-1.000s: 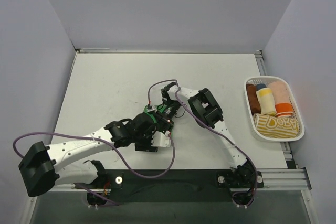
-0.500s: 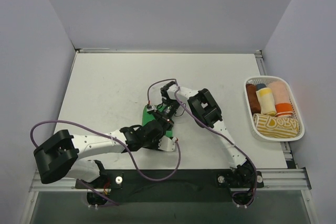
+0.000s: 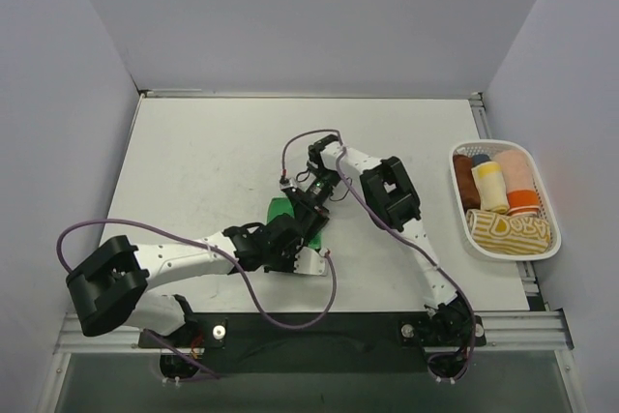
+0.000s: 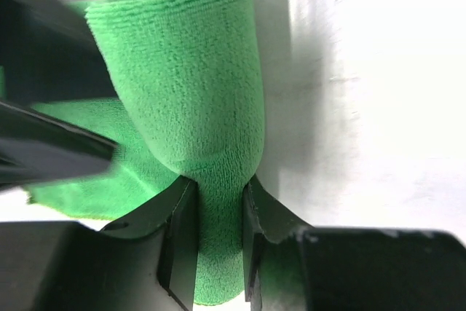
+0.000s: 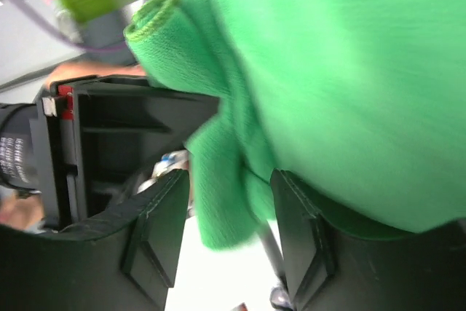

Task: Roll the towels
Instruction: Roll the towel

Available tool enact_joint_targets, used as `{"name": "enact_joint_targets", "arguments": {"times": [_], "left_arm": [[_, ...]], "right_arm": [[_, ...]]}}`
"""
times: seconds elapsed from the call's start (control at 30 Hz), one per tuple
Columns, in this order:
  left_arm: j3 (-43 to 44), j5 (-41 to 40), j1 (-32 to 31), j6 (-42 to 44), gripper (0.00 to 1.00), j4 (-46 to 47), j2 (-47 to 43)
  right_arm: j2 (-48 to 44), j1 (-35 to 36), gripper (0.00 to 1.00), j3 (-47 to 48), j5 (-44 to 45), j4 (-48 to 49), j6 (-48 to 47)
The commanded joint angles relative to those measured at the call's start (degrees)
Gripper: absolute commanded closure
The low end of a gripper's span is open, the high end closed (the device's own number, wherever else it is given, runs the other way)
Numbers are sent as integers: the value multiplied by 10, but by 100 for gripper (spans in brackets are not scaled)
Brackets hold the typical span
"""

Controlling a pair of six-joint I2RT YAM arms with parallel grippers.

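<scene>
Left gripper (image 4: 218,189) is clamped on the near end of the green towel (image 4: 193,85). The rolled part is pinched between the pads, and a loose layer is left flat beside it. Over the last second the left arm has been shifted only slightly. Its forearm is now laid along the near edge, with the wrist at counter centre. More green is exposed from above, left of the wrists, than a second ago.

Right gripper (image 5: 229,180) is opening around a folded edge of the same towel from the far side. Its elbow has been shifted slightly toward the right edge.

Judged: the roll is partly formed and the tail is not yet wound in. Only the left hold is keeping it tight.

Around:
- **Purple cable (image 3: 329,287):** it is looped toward the near edge, close to the left wrist. A snag is possible if that wrist is turned.
- **Wrists:** both are crowded over the towel, so most of it is hidden from above.
- **White basket (image 3: 462,229):** it is seen at the right edge, well apart. Rolled towels are held in it, the pale yellow towel (image 3: 490,186) among them.
</scene>
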Motion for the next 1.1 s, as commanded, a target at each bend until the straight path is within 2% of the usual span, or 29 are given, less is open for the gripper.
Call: {"name": "enact_joint_targets", "arguments": {"times": [0.0,0.07,0.17,0.3,0.57,0.7,0.87,1.07], "left_arm": [[7,176,16,-40,91,-150,39],[38,224,35,-35,91,-179,69],[85,274,94,-16,90,-230,109],[163,334,167,20,87,-316,181],[330,348,228,88,82,-449,362],[432,345,248,103,82,-523,457],[540,330,261,108,82,-564,545],[668,317,263,104,82,-660,639]], "right_arm": [[-74,-53,49,24,91,43,53],[-96,-78,48,28,103,46,66],[-152,-108,48,13,114,47,75],[-263,-172,47,-43,146,55,43],[-462,-247,47,-190,190,88,-14],[-574,-247,47,-264,214,114,-36],[-657,-223,48,-322,249,142,-45],[-708,-109,48,-367,308,180,-58]]}}
